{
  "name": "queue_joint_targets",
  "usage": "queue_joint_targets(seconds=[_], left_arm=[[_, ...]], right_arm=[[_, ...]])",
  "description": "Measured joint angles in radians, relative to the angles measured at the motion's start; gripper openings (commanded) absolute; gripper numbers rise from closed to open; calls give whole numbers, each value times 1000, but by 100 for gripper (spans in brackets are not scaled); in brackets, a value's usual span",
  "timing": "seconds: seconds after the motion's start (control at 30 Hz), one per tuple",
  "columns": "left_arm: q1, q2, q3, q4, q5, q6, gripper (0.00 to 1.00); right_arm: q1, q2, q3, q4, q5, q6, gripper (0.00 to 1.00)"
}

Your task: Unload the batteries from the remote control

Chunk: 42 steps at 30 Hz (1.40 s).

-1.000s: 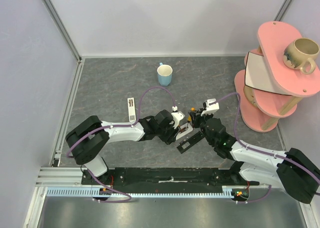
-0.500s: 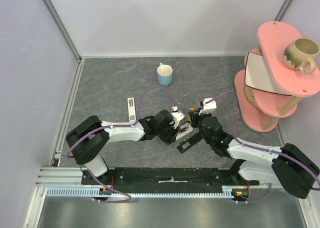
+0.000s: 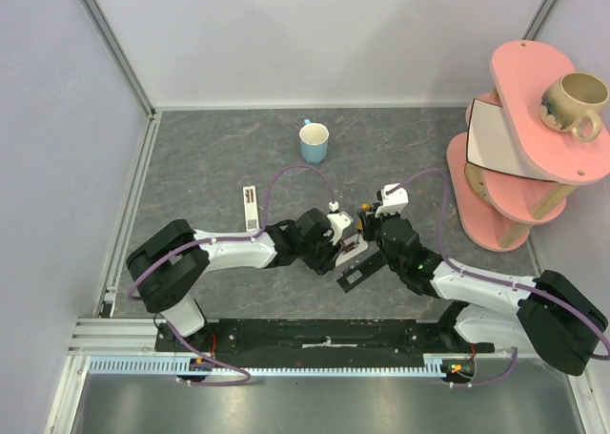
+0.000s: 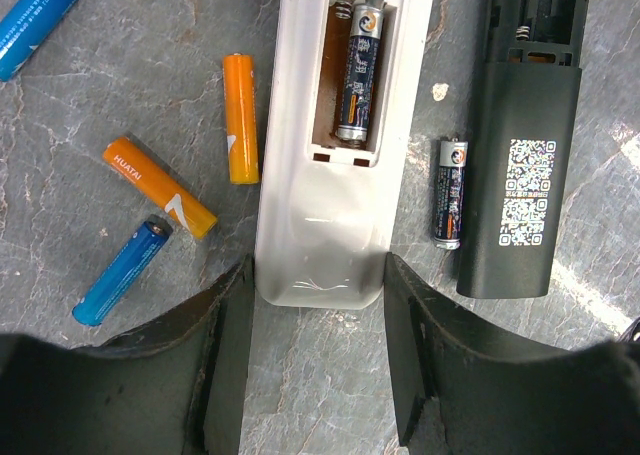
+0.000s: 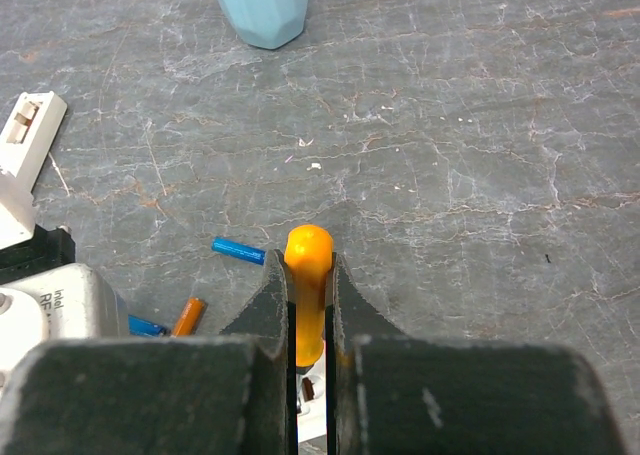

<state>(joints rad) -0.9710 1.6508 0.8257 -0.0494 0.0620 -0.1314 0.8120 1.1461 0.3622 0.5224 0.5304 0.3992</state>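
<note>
orange screwdriver [image 5: 308, 247] pinched in right pincer [image 5: 308, 275], nudged leftward; left pincer [image 4: 318, 270] clamps white remote [image 4: 287, 175].

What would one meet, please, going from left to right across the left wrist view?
Corner blue battery → slanted orange battery → upright orange battery → white remote → loose dark battery → black remote.

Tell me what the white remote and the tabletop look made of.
The white remote looks like glossy moulded plastic, going by highlights on its shell. The tabletop is grey and veined like slate or marble, possibly a printed mat; mostly matte.
</note>
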Motion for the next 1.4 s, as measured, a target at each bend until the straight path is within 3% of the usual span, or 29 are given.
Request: queue_joint_targets(seconds=[0.53, 0.87, 1.4], left_arm=[[0, 3, 5, -3, 0, 0, 2], [0, 3, 6, -5, 0, 0, 2], [0, 3, 6, -5, 0, 0, 2]], right_arm=[[-3, 76, 83, -35, -38, -124, 0], [-3, -76, -6, 5, -159, -132, 0], [-3, -44, -67, 104, -165, -150, 0]])
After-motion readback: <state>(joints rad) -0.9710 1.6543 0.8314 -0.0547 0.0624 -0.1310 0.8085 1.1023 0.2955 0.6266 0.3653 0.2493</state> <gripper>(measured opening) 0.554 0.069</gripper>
